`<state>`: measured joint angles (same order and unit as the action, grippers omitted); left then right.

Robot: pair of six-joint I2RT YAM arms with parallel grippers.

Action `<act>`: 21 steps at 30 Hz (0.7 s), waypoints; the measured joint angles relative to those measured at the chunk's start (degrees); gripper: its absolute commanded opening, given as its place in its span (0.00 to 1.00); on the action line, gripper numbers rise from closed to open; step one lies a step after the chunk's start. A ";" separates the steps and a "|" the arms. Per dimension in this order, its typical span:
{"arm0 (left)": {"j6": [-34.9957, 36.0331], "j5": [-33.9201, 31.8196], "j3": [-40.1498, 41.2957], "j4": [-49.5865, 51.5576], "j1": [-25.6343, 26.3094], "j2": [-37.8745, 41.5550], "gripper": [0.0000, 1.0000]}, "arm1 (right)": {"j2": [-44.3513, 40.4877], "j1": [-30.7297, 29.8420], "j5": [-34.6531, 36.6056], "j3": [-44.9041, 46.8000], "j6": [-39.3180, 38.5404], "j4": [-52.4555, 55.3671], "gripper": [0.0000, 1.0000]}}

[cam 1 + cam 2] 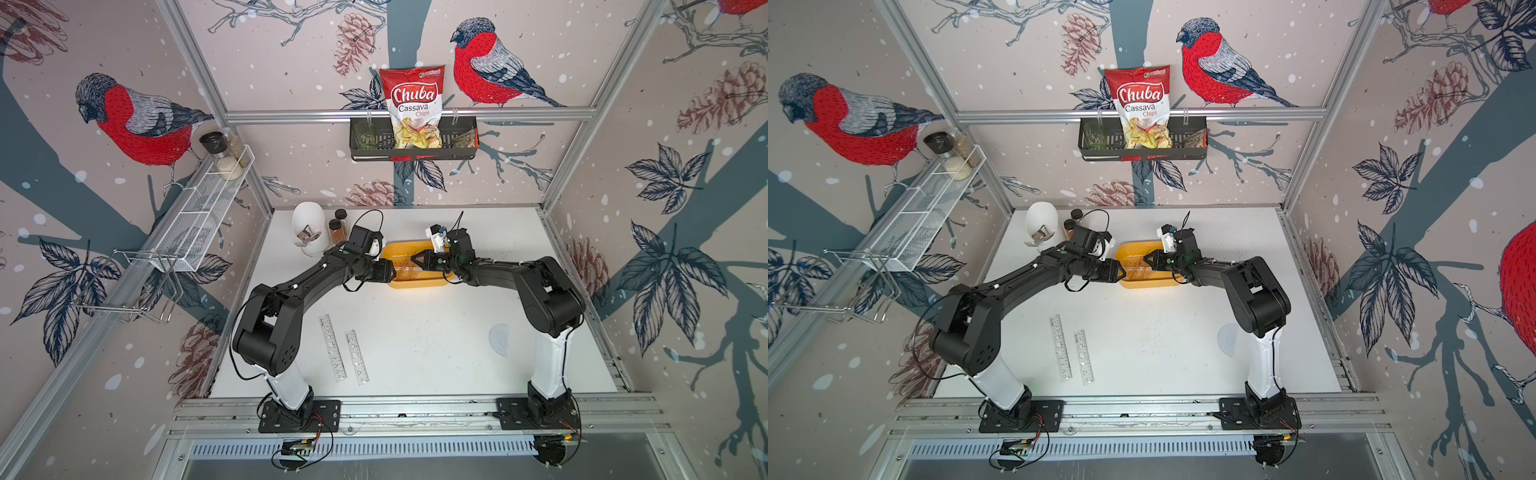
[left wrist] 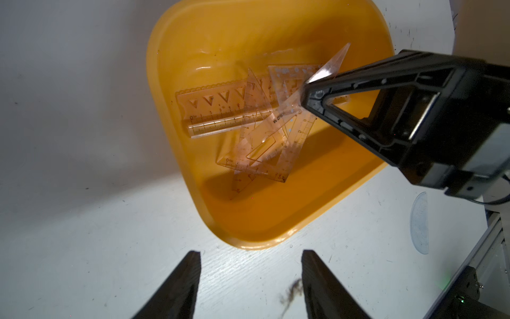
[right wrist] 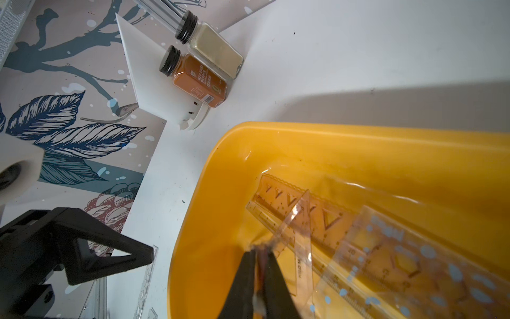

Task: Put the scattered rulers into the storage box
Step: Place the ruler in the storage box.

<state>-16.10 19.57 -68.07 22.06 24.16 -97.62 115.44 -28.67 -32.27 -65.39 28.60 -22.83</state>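
Right under the right jaws sits the shallow yellow-orange plastic storage box [image 1: 419, 285], far back on the white table [image 1: 415, 332]. The right jaws hang over the middle of the box and are almost closed, with only a thin gap between them. In that gap is the edge of a clear three-cornered plastic set square [image 2: 329, 69]. The set square is tilted: one corner sticks up past the jaws and the rest slopes down onto the pile in the box. Below these jaws more see-through rulers lie on top of each other. There is a long straight ruler with small triangle holes [image 2: 215, 110], a straight ruler with pale blue dots [image 3: 414, 262], and other clear triangles [image 2: 256, 165] lying crossed over one another. The left jaws point at the right jaws from the other side. They hang over the bare table just beside the rim of the box, wide open, with nothing between them. Well behind the left jaws, nearer that arm's foot, two long clear stencil rulers [image 1: 332, 347] lie flat on the table side by side, close but not touching. A pale blue half-round plastic protractor [image 1: 498, 340] lies flat on the table well apart from the right jaws, beside that arm's white lower part. Near the left jaws, in the back corner, stand two small glass spice jars with black lids [image 3: 198, 80].
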 measured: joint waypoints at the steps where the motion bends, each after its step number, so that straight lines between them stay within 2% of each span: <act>1: 0.00 0.00 0.00 0.00 -0.11 -0.04 0.62 | -0.15 0.13 0.13 0.00 -0.15 0.50 0.35; 8: 0.02 0.55 -0.13 -0.02 -0.26 -0.09 0.62 | -4.15 1.95 1.90 -1.09 -2.32 5.44 0.42; 13: -0.11 1.42 0.11 -0.22 0.11 0.50 0.62 | -12.46 3.08 6.47 1.46 -4.66 12.37 0.48; 17: -1.77 1.20 1.68 -1.07 4.20 2.01 0.62 | -21.73 2.67 13.57 7.34 -4.22 19.32 0.51; 21: -3.65 1.11 3.28 -2.95 10.27 2.05 0.65 | -31.21 2.12 24.35 16.15 0.81 30.71 0.56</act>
<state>-19.75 20.69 -64.79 19.11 34.44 -95.57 84.23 -26.55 -7.92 -49.23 29.41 7.88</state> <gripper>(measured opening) 0.635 0.541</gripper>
